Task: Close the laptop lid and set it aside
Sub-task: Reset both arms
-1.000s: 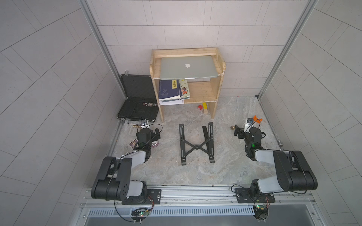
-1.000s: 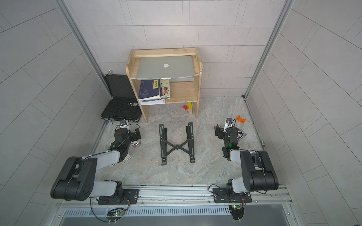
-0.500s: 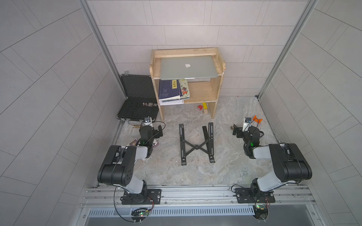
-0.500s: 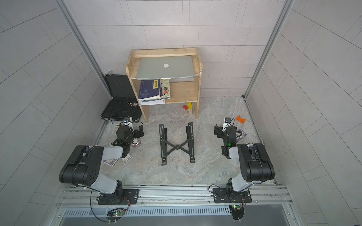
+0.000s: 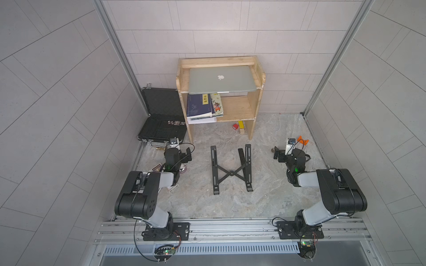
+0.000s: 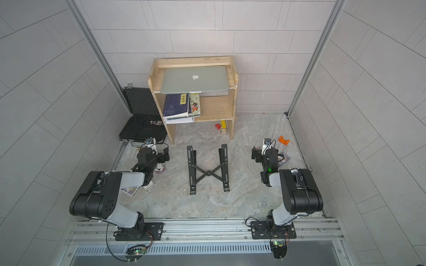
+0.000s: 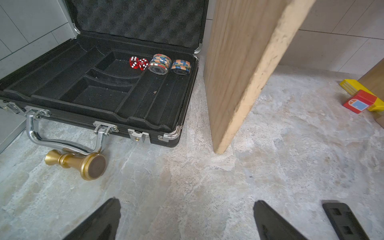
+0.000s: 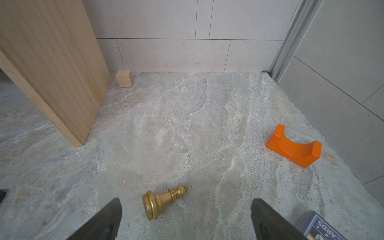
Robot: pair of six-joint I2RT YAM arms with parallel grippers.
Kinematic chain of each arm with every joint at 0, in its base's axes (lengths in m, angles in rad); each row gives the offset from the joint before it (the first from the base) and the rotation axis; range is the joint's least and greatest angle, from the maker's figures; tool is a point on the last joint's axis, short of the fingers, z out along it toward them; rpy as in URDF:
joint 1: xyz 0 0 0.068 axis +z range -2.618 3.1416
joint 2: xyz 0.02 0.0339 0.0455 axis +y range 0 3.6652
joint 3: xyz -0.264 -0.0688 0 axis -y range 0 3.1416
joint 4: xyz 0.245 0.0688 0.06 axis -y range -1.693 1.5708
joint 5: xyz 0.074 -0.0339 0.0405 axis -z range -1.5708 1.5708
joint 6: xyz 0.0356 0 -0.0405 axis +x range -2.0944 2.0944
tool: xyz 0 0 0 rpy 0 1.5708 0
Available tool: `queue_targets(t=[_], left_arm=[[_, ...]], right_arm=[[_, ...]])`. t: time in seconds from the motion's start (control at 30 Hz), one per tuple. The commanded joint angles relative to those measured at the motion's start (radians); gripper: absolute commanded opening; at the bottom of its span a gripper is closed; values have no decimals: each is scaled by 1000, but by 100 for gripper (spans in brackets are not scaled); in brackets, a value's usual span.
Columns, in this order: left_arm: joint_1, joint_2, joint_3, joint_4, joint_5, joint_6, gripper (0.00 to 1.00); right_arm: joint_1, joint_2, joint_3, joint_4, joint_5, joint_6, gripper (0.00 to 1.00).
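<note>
Overhead, in both top views, the laptop (image 5: pixel 222 79) (image 6: pixel 194 79) lies flat on the upper board of the wooden shelf (image 5: pixel 216 61) against the back wall, its lid (image 5: pixel 202 76) shut with the apple logo facing up. The left claw (image 5: pixel 186 154) and the right claw (image 5: pixel 277 154) hang low over the tabletop (image 5: pixel 207 207), one on each side of the black folding stand (image 5: pixel 214 170), both well apart from the laptop, which sits higher and farther back between them.

From the left wrist, the left claw (image 7: pixel 186 202) is spread wide with nothing between its fingers, bare tabletop beneath. Ahead lie an open black briefcase (image 7: pixel 99 97) holding red dice (image 7: pixel 138 63) and poker chips (image 7: pixel 161 63), a gold chess piece (image 7: pixel 76 164) on its side by the case handle, and the shelf's side board just beside the case.

From the right wrist, the right claw (image 8: pixel 186 200) is likewise spread wide and grips nothing. A brass-coloured chess piece (image 8: pixel 164 200) lies on its side on the tabletop just ahead of the gap between the fingers, touching neither; an orange block (image 8: pixel 295 148) and a card box (image 8: pixel 324 228) lie to one side, the shelf's leg to the other.
</note>
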Motion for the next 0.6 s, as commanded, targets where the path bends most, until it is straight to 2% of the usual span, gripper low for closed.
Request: queue_targets(t=[0.0,0.57], left_arm=[[3,-3,8,3,9,11,100],[3,-3,8,2,9,10,100]], right_arm=[[-7,-13,8,-2,-15,-5,100],[-12,-12,8,-2,-26,-3,100]])
